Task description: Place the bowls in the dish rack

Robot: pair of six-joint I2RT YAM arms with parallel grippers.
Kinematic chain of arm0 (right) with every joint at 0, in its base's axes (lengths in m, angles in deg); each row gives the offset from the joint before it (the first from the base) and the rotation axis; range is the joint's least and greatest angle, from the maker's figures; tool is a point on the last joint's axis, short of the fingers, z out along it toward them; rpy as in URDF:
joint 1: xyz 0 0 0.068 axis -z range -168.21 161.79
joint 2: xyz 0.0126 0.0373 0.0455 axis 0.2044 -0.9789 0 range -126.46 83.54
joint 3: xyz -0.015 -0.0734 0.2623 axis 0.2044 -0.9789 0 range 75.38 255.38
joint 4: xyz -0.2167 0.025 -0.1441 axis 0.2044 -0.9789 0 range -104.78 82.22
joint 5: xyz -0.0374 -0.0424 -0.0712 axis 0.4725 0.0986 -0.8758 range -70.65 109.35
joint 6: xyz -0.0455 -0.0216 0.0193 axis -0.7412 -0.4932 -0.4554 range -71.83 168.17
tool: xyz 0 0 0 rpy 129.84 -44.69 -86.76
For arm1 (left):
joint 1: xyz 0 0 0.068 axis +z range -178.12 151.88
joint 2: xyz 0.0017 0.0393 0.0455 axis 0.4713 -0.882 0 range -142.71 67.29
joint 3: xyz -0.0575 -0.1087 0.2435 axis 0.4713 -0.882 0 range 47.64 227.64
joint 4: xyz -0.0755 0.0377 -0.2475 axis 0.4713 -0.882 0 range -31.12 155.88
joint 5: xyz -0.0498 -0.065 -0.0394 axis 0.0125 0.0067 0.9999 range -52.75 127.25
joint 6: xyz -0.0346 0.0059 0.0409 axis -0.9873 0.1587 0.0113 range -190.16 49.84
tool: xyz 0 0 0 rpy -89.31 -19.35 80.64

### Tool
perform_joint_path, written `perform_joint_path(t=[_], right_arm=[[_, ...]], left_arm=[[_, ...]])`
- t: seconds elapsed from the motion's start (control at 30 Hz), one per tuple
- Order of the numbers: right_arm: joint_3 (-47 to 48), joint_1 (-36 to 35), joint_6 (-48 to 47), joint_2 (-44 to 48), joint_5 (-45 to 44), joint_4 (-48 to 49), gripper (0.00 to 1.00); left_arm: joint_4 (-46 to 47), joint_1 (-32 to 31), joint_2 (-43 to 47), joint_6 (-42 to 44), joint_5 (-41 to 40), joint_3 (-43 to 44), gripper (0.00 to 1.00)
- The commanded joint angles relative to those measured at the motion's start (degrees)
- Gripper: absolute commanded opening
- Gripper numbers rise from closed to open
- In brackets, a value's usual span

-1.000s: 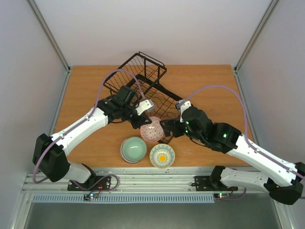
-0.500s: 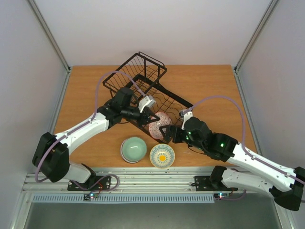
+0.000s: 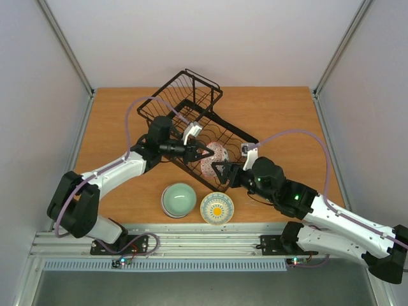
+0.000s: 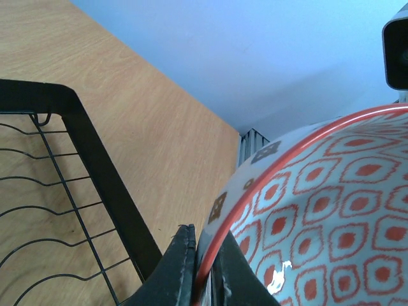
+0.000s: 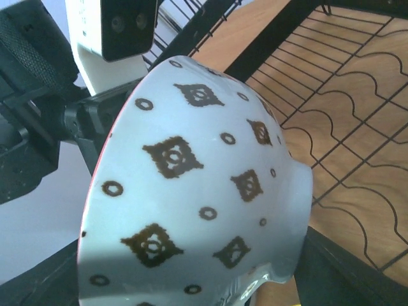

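My left gripper (image 3: pixel 203 152) is shut on the rim of the pink-red patterned bowl (image 3: pixel 215 159) and holds it on edge over the near side of the black wire dish rack (image 3: pixel 185 95). In the left wrist view its fingers (image 4: pixel 182 261) pinch the red rim of the bowl (image 4: pixel 331 210). My right gripper (image 3: pixel 220 172) is open, its jaws either side of the bowl's underside (image 5: pixel 191 191). A pale mint bowl (image 3: pixel 179 199) and a bowl with a yellow centre and blue patterned rim (image 3: pixel 217 208) sit on the table in front. Another bowl's rim shows under the mint bowl.
The rack lies diagonally across the middle of the wooden table (image 3: pixel 287 115); its wire floor shows in the right wrist view (image 5: pixel 344 127) and its black frame in the left wrist view (image 4: pixel 95 153). Grey walls close in the left and right sides.
My left gripper has carried the pink-red bowl right and over the rack's near edge. My right arm has barely moved, and its open gripper has begun to close at the bowl.
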Motion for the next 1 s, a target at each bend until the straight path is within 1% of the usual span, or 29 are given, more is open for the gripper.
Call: perform_joint_path(t=[0.0,0.1,0.13,0.2,0.23,0.33,0.37,0.43,0.47,0.5,0.53,0.57,0.6,0.7,0.77,0.83,0.9,0.97], right_arm=[[-0.85,0.2,-1.45,-1.57,1.28,4.85,0.73],[-0.79,0.2,-2.07,-2.15,1.93,6.16,0.69],[-0.7,0.2,-2.23,-2.28,2.08,6.33,0.66],[-0.45,0.2,-2.71,-2.29,2.33,6.36,0.54],[-0.32,0.24,-3.2,-2.32,2.5,6.37,0.46],[0.86,0.2,-4.42,-2.42,2.07,4.99,0.06],[1.45,0.2,-4.81,-2.36,1.54,3.83,0.02],[2.71,0.2,-5.92,-2.21,0.07,1.69,0.01],[3.24,0.2,-6.6,-1.94,-0.64,0.72,0.01],[3.95,0.24,-7.44,-1.65,-1.55,-0.94,0.01],[4.75,0.2,-8.32,-1.47,-2.56,-2.65,0.01],[5.92,0.21,-9.31,-1.39,-3.76,-4.53,0.01],[7.26,0.2,-10.33,-1.45,-5.23,-7.0,0.01],[12.82,0.33,-13.3,-3.0,-10.69,-15.19,0.01],[16.49,1.08,-15.22,-4.96,-13.43,-20.47,0.01],[20.54,2.87,-16.72,-7.94,-15.27,-25.96,0.01],[24.83,6.26,-18.01,-11.98,-14.71,-31.95,0.01],[28.56,11.14,-21.11,-17.16,-11.44,-36.97,0.01]], left_arm=[[9.66,0.02,0.08,-5.11,5.64,0.18,0.01],[10.77,0.02,0.12,-6.5,6.34,0.06,0.0],[11.04,0.02,0.06,-6.86,6.62,0.0,0.01],[11.52,0.06,-0.04,-7.52,7.14,-0.12,0.01],[11.56,0.03,-0.08,-7.57,7.36,-0.13,0.0],[9.91,0.08,-0.08,-7.16,6.27,0.18,0.0],[8.13,0.02,0.0,-6.24,5.47,0.53,0.0],[3.78,-0.05,0.13,-3.19,3.38,1.59,0.01],[1.3,-0.13,0.14,-1.56,2.11,2.29,0.05],[-1.26,-0.27,0.21,-0.33,0.65,3.02,0.15],[-3.91,-0.47,0.16,2.01,-0.97,3.9,0.28],[-7.03,-0.69,0.22,3.58,-2.97,4.98,0.41],[-10.5,-0.98,0.31,5.71,-5.14,5.94,0.56],[-17.29,-2.1,0.79,11.58,-12.35,8.43,0.75],[-19.72,-2.86,1.49,14.62,-17.59,9.43,0.83],[-21.28,-3.44,2.49,17.65,-22.88,10.11,0.89],[-22.31,-3.61,3.74,19.86,-28.07,10.55,0.92],[-22.62,-3.66,5.24,21.47,-32.63,10.61,0.92]])
